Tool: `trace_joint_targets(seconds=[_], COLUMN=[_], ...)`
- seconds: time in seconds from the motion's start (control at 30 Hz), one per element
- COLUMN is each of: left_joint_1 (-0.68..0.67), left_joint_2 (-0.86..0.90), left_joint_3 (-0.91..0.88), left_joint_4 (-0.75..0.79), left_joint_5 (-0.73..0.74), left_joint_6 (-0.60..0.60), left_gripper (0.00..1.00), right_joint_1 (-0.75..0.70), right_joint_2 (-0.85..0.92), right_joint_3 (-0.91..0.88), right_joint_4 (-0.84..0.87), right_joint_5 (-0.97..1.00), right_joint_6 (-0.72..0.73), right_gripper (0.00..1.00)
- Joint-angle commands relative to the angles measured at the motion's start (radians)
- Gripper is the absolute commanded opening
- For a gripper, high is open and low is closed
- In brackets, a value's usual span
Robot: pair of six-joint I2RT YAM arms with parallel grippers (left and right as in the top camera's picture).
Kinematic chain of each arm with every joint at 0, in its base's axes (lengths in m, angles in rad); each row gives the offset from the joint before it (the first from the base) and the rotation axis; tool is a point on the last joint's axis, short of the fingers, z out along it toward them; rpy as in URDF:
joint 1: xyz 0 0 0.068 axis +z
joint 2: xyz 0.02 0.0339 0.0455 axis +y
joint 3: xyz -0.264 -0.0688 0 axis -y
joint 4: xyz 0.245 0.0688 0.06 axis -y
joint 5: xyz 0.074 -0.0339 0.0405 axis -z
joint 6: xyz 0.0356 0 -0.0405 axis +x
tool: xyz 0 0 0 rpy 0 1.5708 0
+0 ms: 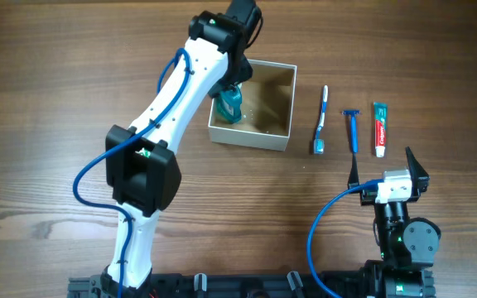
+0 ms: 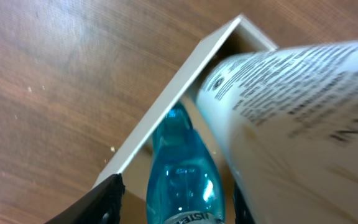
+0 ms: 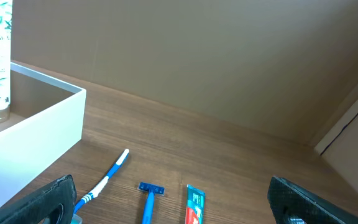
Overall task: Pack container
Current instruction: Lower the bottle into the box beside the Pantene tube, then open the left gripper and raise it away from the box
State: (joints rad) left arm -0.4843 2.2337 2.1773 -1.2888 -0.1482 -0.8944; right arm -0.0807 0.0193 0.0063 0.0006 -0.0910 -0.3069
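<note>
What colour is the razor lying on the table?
The razor is blue, seen whole in the overhead view.

1. Overhead, my left arm (image 1: 180, 91) hides the far-left corner of the container (image 1: 273, 106) and part of the blue bottle (image 1: 231, 106).
2. From my left wrist, the white bottle (image 2: 291, 118) is blurred and runs off the right edge; my left gripper (image 2: 176, 205) shows only fingertips at the bottom edge.
3. From my right wrist, the bottom edge cuts the toothpaste (image 3: 194, 208) and razor (image 3: 148, 202).
</note>
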Motion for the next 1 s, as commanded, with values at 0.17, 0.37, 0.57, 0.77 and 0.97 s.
trace_joint_targets(seconds=[0.17,0.37,0.57,0.77,0.97], left_joint_1=[0.007,0.007,0.009,0.052,0.143], left_joint_2=[-0.172,-0.27,-0.365,-0.433,-0.43], left_joint_3=[0.002,0.002,0.002,0.002,0.0], left_joint_4=[0.108,0.186,0.153,-0.105,-0.396], left_joint_5=[-0.055,-0.055,-0.085,-0.189,-0.165], left_joint_6=[0.229,0.38,0.534,0.532,0.462], left_gripper=[0.6,0.61,0.66,0.63,0.59], right_joint_1=[0.004,0.004,0.004,0.004,0.004], right_joint_2=[-0.008,-0.008,-0.008,-0.008,-0.008], right_joint_3=[-0.001,-0.001,-0.001,-0.001,-0.001], right_joint_4=[0.003,0.003,0.003,0.003,0.003], right_joint_5=[0.016,0.016,0.016,0.016,0.016], right_joint_6=[0.019,0.019,0.019,0.019,0.019], right_gripper=[1.0,1.0,1.0,1.0,1.0])
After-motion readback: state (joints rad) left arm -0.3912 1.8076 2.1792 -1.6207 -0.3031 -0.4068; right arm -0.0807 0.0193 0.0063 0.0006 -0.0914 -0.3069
